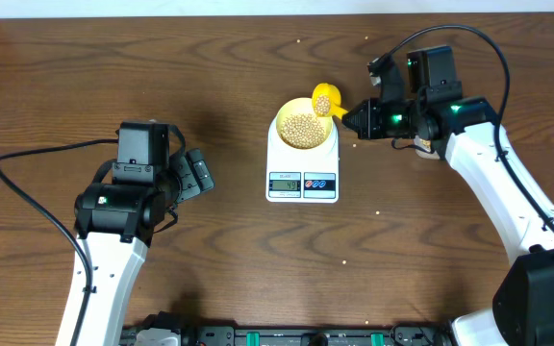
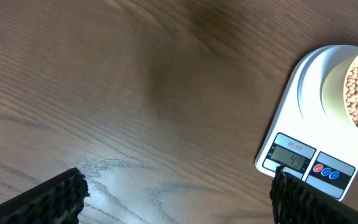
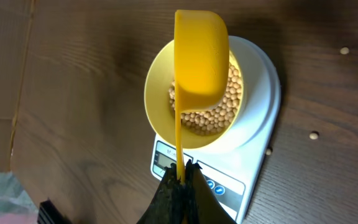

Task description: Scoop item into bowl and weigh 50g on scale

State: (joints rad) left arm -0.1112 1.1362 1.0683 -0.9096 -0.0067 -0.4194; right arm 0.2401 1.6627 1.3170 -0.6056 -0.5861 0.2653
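The right tool [image 3: 182, 180] is pinching the thin handle of the bright yellow scoop [image 3: 201, 53] near its end, jaws shut tight on it, and is holding the cup tipped over the pale-yellow bowl [image 3: 157, 93]. The bowl is sitting on the round plate of the white scale [image 3: 260, 106], near the middle of the table [image 1: 85, 77], and the beans [image 3: 213, 118] are lying heaped inside it, filling much of its floor. Some are still remaining in the scoop. The left tool [image 1: 198, 173] is resting well to the left of the scale with its jaws spread wide and nothing between them. The display [image 2: 291, 158] is showing a figure that looks just short of the target, so the job is probably coming down to a last few beans. These beans are looking hard, smooth and light, so they are likely to be rolling and bouncing freely; stray beans [image 3: 314, 135] are already lying on the table beside the scale. Pinching them singly looks impractical; the stiff, light scoop is the thing to grip, by its handle, though so narrow a strip may be twisting in the pinch. The bowl is also light, and any nudge risks upsetting the reading.
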